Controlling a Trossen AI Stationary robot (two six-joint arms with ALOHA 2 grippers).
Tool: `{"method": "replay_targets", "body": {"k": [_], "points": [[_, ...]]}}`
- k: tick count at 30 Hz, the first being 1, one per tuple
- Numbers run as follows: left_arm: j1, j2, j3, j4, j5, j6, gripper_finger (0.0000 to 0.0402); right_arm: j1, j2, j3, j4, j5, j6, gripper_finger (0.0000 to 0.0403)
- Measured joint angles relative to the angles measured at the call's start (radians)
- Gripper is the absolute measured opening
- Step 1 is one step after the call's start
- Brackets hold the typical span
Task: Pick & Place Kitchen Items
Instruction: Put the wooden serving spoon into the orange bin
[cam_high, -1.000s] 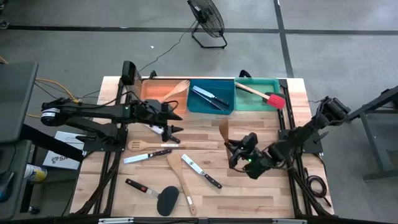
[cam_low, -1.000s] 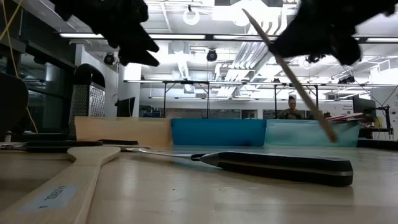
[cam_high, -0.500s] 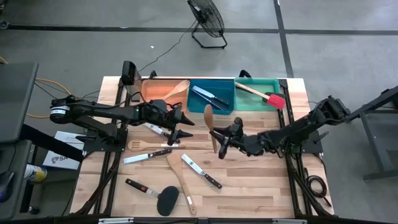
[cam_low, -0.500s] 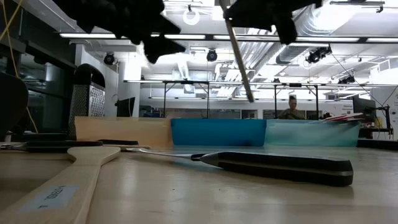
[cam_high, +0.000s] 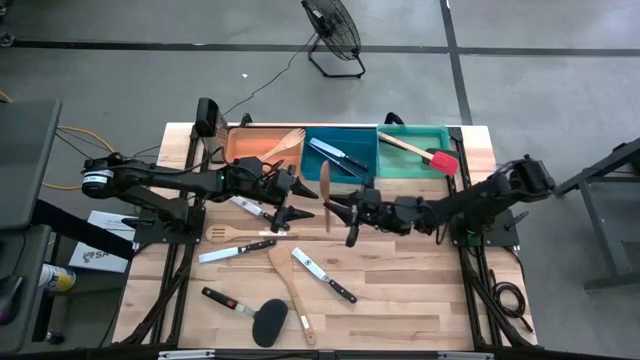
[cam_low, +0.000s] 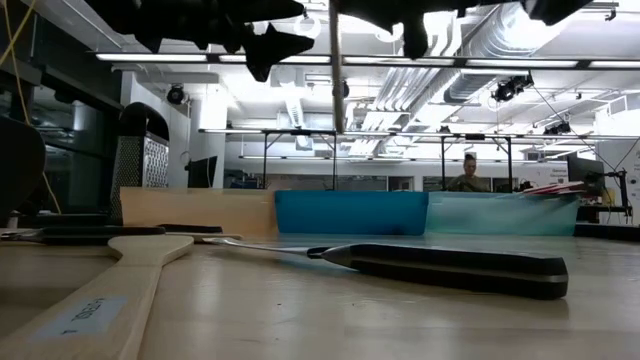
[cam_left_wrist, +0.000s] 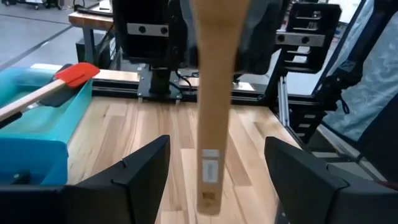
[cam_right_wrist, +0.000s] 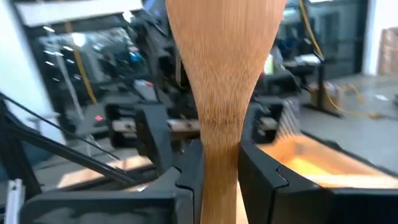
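My left gripper (cam_high: 290, 200) hangs over the middle of the table (cam_high: 400, 300), near the orange bin (cam_high: 250, 148). Its two fingers (cam_left_wrist: 140, 174) stand wide apart and hold nothing. In the low view it is only a black shape at the top, and I cannot see its tips well there.

Right in front of it hangs the wooden spoon (cam_high: 325, 185). My right gripper (cam_high: 350, 215) is squeezed tight on the spoon's handle. The spoon stands up in the air, between my two grippers, just in front of the blue bin (cam_high: 340, 155). In my right wrist view the spoon fills the middle of the picture and its top is cut off. In my left wrist view its top is cut off too.

Below on the table lie a slotted wooden spatula (cam_high: 232, 234), a few knives (cam_high: 322, 274), a wooden spatula (cam_high: 292, 282) and a black turner (cam_high: 268, 322).

Farther right, the red spatula (cam_high: 425, 153) lies in the green bin (cam_high: 412, 165). Its red head sticks out over the edge.
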Motion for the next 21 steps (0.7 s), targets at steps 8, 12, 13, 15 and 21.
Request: {"method": "replay_targets", "body": {"k": [8,12,13,15,21], "points": [[0.0,0.0,0.0,-0.003,0.0,-0.02,0.0258,-0.061,0.104,0.0,0.228,-0.187,-0.073,0.0065],[0.0,0.0,0.0,-0.003,0.0,-0.026,0.0258,-0.084,0.142,0.0,0.29,-0.211,-0.086,0.0065],[0.0,0.0,0.0,-0.003,0.0,-0.026,0.0258,-0.09,0.146,0.0,0.295,-0.216,-0.087,0.0065],[0.0,0.0,0.0,-0.003,-0.001,-0.027,0.0258,-0.101,0.151,0.0,0.303,-0.24,-0.086,0.0065],[0.0,0.0,0.0,-0.001,-0.002,-0.026,0.0258,-0.128,0.156,0.0,0.344,-0.301,-0.092,0.0065]]}}
